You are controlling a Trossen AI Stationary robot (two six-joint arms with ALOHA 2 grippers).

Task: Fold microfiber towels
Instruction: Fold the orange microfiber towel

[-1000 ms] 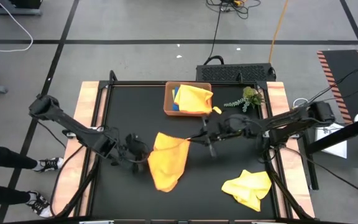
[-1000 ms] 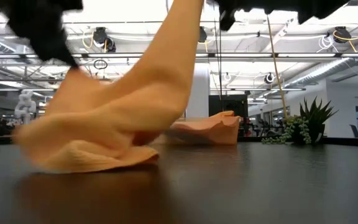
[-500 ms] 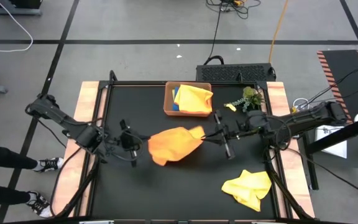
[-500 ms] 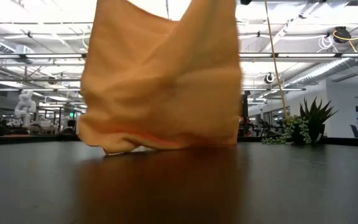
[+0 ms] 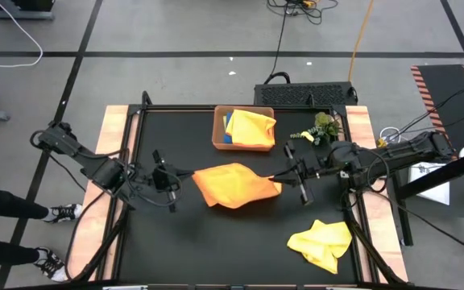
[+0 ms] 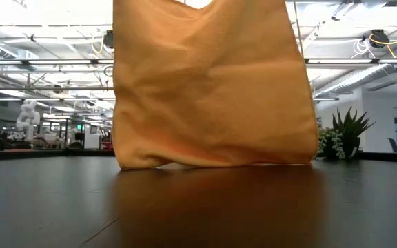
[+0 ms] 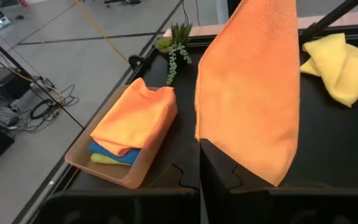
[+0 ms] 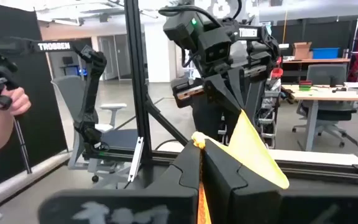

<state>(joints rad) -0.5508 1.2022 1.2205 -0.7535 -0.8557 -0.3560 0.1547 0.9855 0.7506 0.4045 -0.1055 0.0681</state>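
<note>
Left pincer (image 5: 185,174) and right pincer (image 5: 279,176) are each clamped on an opposite edge of the orange towel (image 5: 234,184), which hangs stretched between them over the middle of the worktop (image 5: 176,250) in the high view. Pulling it taut this way looks meant to flatten it for a fold. Far of it, the tray (image 5: 218,133) holds a folded stack with an orange cloth on top; a plant sprig (image 5: 319,129) lies to the tray's right, and a crumpled yellow towel (image 5: 322,243) waits near the right front corner.

From the low view, the orange towel (image 6: 209,86) hangs like a curtain, its lower edge touching or just grazing the worktop (image 6: 198,207); both pincers are out of frame above.

The left wrist view shows the left pincer (image 7: 199,144) shut on the towel's (image 7: 253,93) edge, the cloth running away toward the yellow towel (image 7: 340,65). The tray (image 7: 107,171) sits beside, holding orange over blue over lime.

In the right wrist view, the right pincer (image 8: 200,149) is closed on an orange corner (image 8: 253,146), with the left arm (image 8: 219,43) opposite. A person's hand (image 8: 2,102) shows beyond the worktop.
</note>
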